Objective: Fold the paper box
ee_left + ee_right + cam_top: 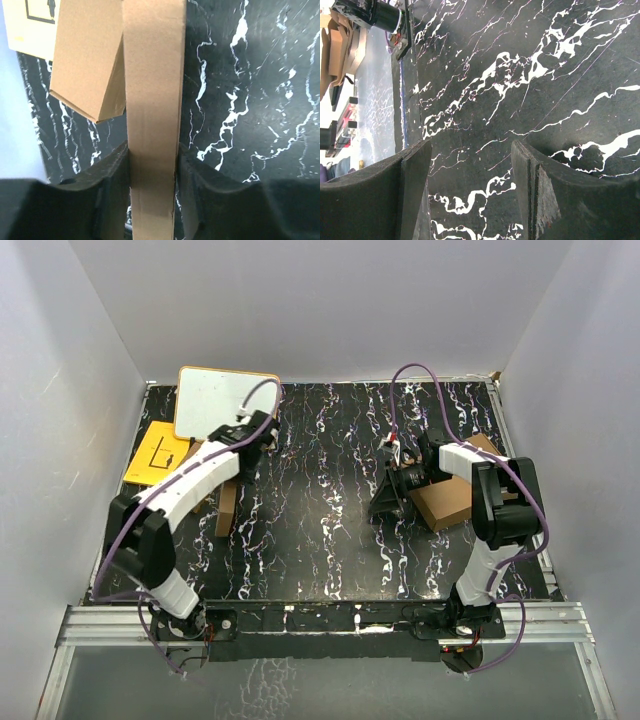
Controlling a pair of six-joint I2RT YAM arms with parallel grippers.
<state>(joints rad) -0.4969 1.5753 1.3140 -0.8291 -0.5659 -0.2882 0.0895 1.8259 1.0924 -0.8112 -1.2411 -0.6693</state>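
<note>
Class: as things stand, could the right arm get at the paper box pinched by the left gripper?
Probably yes: the right gripper is open and empty, and only bare table lies between it and the paper box in the left gripper. Reach is unproven.

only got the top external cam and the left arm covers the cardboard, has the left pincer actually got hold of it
Observer: Yes. In the left wrist view the left pincer is shut on a narrow panel of the paper box, which runs straight up through the grip.
Operator: and the right one, holding anything
Observer: No. The right wrist view shows the right pincer open, with only the marbled table showing through the gap.
</note>
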